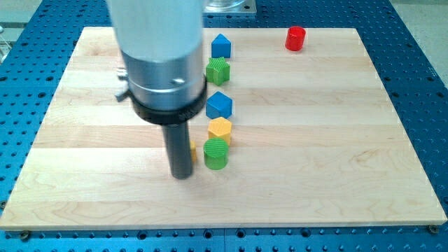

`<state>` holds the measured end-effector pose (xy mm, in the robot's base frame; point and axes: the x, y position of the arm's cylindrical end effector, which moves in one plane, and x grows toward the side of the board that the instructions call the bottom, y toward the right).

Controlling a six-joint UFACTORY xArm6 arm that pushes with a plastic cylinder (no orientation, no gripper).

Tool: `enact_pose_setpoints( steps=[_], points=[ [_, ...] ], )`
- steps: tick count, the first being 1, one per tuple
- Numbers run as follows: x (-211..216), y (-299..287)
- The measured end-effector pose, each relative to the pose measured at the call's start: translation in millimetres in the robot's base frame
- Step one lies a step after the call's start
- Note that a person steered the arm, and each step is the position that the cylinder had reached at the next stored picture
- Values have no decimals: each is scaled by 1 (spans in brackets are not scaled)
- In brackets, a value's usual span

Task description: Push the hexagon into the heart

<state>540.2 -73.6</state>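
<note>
My tip [182, 176] rests on the wooden board [315, 140], left of centre. A yellow hexagon block [220, 129] lies just up and to the right of it. A green round block [215, 153] sits right of the tip, touching the hexagon's lower edge. A small sliver of another yellow block [192, 149] shows right beside the rod; the rod hides most of it, so I cannot tell its shape. No block that I can make out as a heart shows.
A column of blocks runs up the middle: a blue block [219, 105], a green ridged block [218, 70] and another blue block [221, 46]. A red cylinder [296, 38] stands near the top right. The arm's wide body [161, 56] hides the upper left middle.
</note>
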Motion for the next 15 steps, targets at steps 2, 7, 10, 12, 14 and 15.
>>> enact_pose_setpoints(
  steps=[2, 7, 10, 12, 14, 15],
  points=[
    [-84, 1],
    [-166, 38],
    [1, 194],
    [-5, 105],
    [-44, 63],
    [-18, 72]
  ],
)
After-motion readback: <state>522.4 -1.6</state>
